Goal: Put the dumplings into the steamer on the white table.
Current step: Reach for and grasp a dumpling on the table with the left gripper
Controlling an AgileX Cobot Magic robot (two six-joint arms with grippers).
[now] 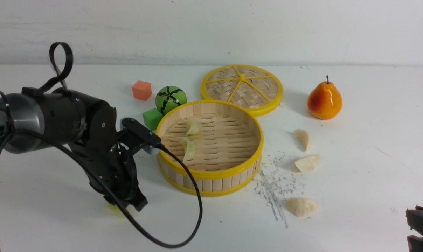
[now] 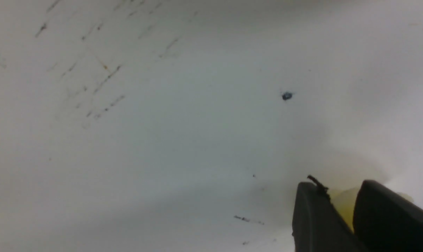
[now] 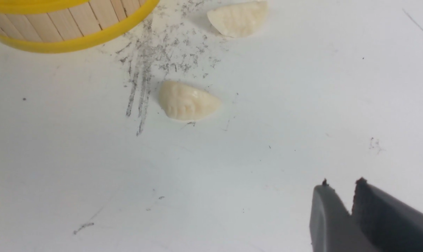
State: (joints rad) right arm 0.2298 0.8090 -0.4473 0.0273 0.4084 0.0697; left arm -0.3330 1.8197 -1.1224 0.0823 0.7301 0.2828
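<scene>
While our left fingers point(image 2: 313, 217) pinch a green dumpling point(image 2: 342, 206) down on the worktop point(image 1: 372, 182), two green dumplings point(image 1: 189, 148) point(image 1: 192, 126) already sit in the steamer point(image 1: 211, 173). Right of it, three cream dumplings point(image 1: 303, 139) point(image 1: 307, 163) point(image 1: 301, 207) wait outside, and our right fingers point(image 3: 328, 217) hang nearly closed, empty.

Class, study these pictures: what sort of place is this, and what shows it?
Most likely a robot lab test bench, not a kitchen: a scuffed white table, toy food such as the dumplings and pear, and a black robot arm.
</scene>
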